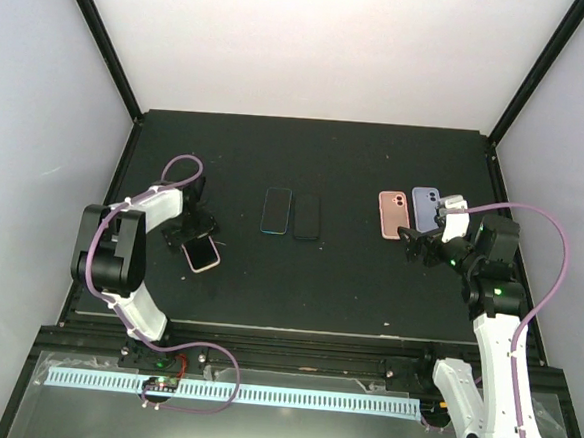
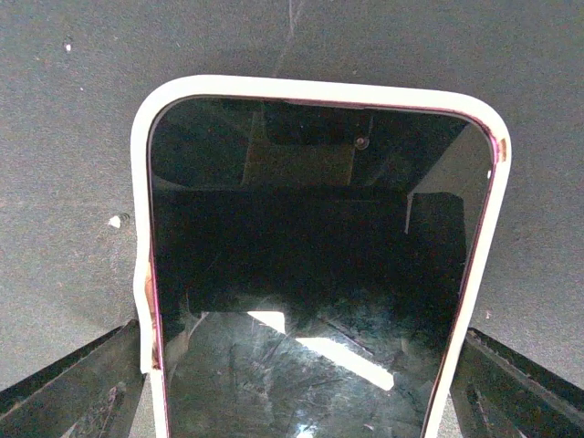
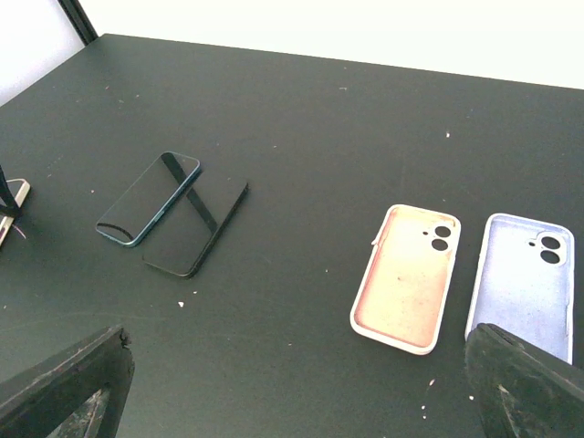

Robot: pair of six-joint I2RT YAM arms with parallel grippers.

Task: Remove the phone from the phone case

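Left arm [image 1: 119, 257]: base at the near edge, left side. Elbow folded high by the left edge; forearm runs inward and away from the near edge. Wrist pitched down, left gripper [image 1: 196, 238] low over the left part of the worktop. Its fingers [image 2: 73, 388] are spread wide, one against each long side of the phone case [image 2: 141, 228]; contact looks firm on both sides.

Right arm [image 1: 499, 344]: base at the near edge, right side. The arm rises along the right edge, wrist turned inward toward the middle. Right gripper [image 1: 416, 246] is held above the surface. Its fingers [image 3: 64, 388] are far apart with nothing between them.
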